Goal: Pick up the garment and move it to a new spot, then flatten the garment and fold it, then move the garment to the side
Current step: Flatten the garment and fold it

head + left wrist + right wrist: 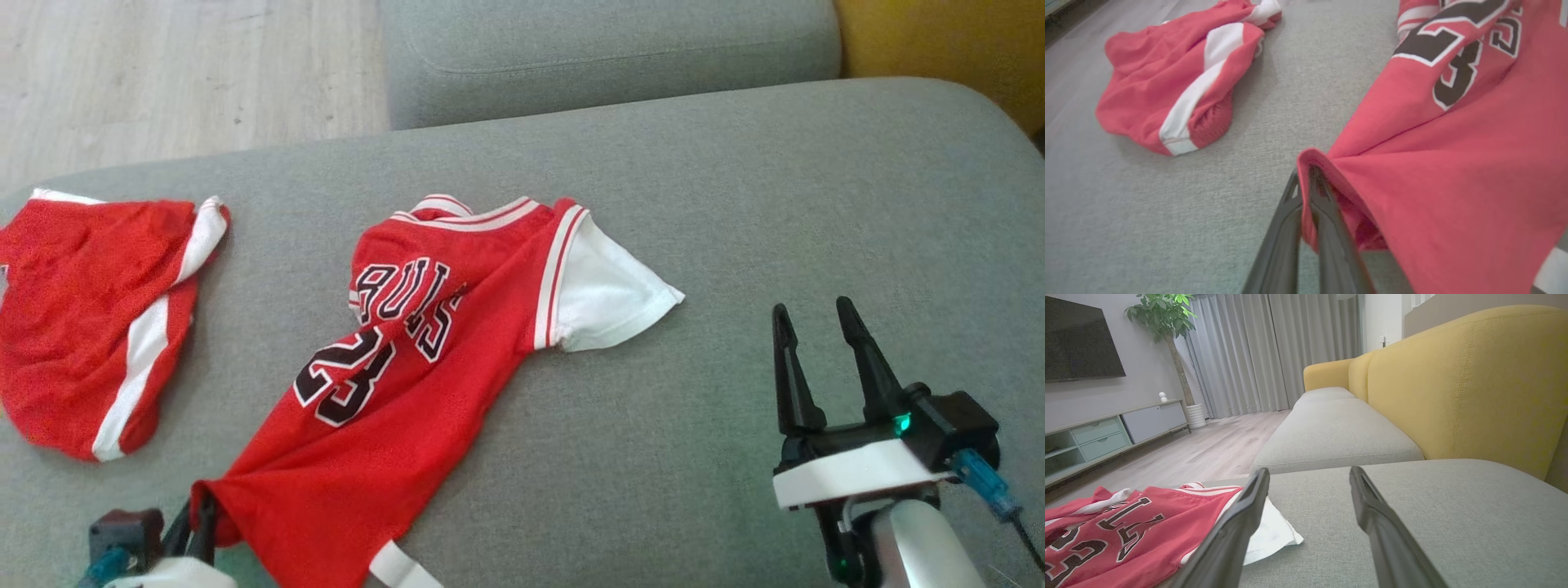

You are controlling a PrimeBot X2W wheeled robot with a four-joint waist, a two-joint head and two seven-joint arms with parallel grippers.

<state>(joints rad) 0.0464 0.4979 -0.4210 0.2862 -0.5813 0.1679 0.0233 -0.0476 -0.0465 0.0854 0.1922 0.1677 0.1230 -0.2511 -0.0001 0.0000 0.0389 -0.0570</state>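
The red shorts (98, 327) lay crumpled left of the Bulls jersey (424, 359), well apart from it, on the grey sofa cushion (735, 204). At the jersey's lower left hem corner, our left pincer (1305, 173) was clamped shut on a fold of red mesh, raising that corner slightly. We judged this grip was meant to carry the garment to its new spot. That arm sat low, fingers slanting down toward the cushion. The jersey itself lay rumpled and slanted, its white sleeve out to the right. Right of the jersey, clear of the sleeve, our right pincer (813, 310) hovered spread wide and empty, fingers angled away from us, probably placed to take a second corner.
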